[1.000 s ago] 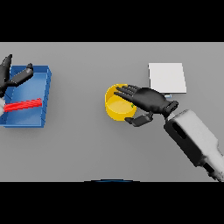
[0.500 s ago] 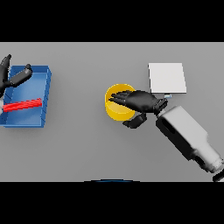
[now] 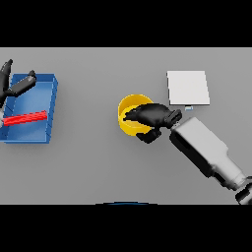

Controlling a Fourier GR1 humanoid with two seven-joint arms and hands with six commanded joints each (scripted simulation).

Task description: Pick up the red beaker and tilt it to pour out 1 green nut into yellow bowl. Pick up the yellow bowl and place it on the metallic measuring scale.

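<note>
The yellow bowl (image 3: 128,109) sits at the table's middle. My right hand (image 3: 149,116) lies over its right side, fingers curled down over the rim and thumb below it, closing on the bowl. The metallic measuring scale (image 3: 187,87), a pale square plate, lies up and to the right of the bowl. The red beaker (image 3: 24,118) lies on its side inside a blue tray (image 3: 49,106) at the far left. My left hand (image 3: 15,86) hovers over the tray's upper left corner, fingers straight and spread. No green nut shows.
The blue tray takes up the left edge of the table. The right forearm (image 3: 204,150) slants from the lower right across the table toward the bowl.
My right hand's fingers have curled from spread flat over the bowl partway toward a grip on its right rim. The forearm has swung slightly. The left hand stays put.
</note>
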